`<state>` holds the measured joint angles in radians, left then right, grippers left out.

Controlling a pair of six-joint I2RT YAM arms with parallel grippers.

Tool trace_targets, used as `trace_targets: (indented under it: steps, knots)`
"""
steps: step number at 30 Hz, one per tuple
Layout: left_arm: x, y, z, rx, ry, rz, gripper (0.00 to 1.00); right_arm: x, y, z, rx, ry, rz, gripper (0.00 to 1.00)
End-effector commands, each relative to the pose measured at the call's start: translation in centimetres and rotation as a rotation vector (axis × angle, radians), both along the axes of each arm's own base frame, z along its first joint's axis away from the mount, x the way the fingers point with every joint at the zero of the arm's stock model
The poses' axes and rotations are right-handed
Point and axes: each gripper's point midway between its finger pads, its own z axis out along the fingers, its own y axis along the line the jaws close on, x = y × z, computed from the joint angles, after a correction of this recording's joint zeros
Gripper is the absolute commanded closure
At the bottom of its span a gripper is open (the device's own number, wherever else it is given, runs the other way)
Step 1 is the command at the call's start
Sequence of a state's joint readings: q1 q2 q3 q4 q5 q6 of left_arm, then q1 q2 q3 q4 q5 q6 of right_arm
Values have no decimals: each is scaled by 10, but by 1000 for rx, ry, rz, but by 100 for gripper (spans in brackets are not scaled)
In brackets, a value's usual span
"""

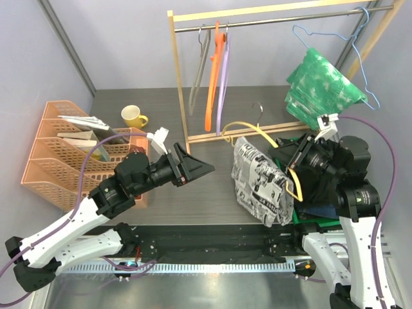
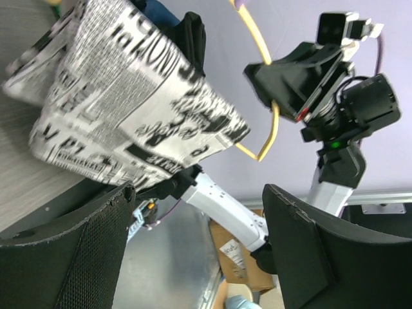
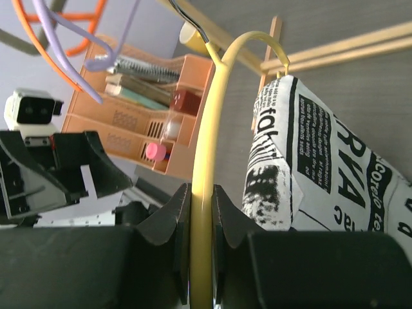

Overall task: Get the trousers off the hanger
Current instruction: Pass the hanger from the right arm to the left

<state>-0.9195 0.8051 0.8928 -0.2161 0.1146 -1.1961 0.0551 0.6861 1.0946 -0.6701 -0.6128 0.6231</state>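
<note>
Evidently staged for a pull-off — right gripper (image 3: 201, 199) clamps the yellow hanger (image 3: 212, 116) aloft so the newspaper-print trousers (image 1: 261, 183) drape over its bar, while left gripper (image 1: 196, 168), jaws wide, faces the cloth — near, not touching

Newsprint lettering is being displayed across the newspaper-print trousers (image 3: 335, 167). In the right wrist view, large black letters resembling "RVA" are being shown toward 3 o'clock. The smaller print is being rendered illegible.
</note>
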Motion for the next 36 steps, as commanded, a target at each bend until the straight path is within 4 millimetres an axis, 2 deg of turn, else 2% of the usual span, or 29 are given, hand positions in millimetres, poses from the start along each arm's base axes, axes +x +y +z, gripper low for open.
trace_targets:
  steps: [1, 2, 4, 5, 7, 10, 11, 16, 19, 20, 23, 27, 32, 35, 36]
  knots:
    - [5, -8, 21, -149, 36, 7, 20, -12, 15, 6, 45, -30, 82, 99]
    - [6, -10, 22, -166, 42, 9, 20, -13, 16, 3, 44, -28, 86, 99]
    - [10, -14, 8, -173, 106, 25, 20, -16, 20, -3, 62, -12, 98, 99]
    - [12, -15, 11, -204, 106, 30, 20, -15, 22, -10, 77, 6, 101, 99]
    - [18, -19, 5, -235, 152, 48, 20, -16, 27, -4, 122, -25, 106, 99]
    - [25, -27, 0, -283, 198, 55, 20, -14, 36, -14, 126, -17, 123, 99]
    - [28, -29, 3, -302, 195, 57, 20, -15, 43, -21, 124, -3, 140, 99]
    - [44, -47, -9, -340, 288, 78, 21, -19, 67, -21, 142, -44, 171, 99]
    - [51, -51, -11, -386, 320, 93, 25, -21, 81, -30, 136, -41, 185, 99]
    - [52, -51, -12, -388, 321, 102, 25, -19, 83, -31, 143, -58, 165, 99]
    - [56, -50, -15, -365, 330, 127, 28, -29, 99, -27, 172, -89, 208, 99]
    - [62, -43, -15, -353, 313, 182, 35, -35, 119, -33, 145, -93, 239, 99]
    - [62, -41, -28, -291, 333, 201, 40, -50, 142, -31, 131, -123, 258, 99]
    - [59, -38, -31, -284, 331, 202, 50, -60, 156, -35, 101, -132, 280, 99]
    - [59, -36, -31, -284, 328, 203, 59, -63, 161, -37, 90, -134, 289, 99]
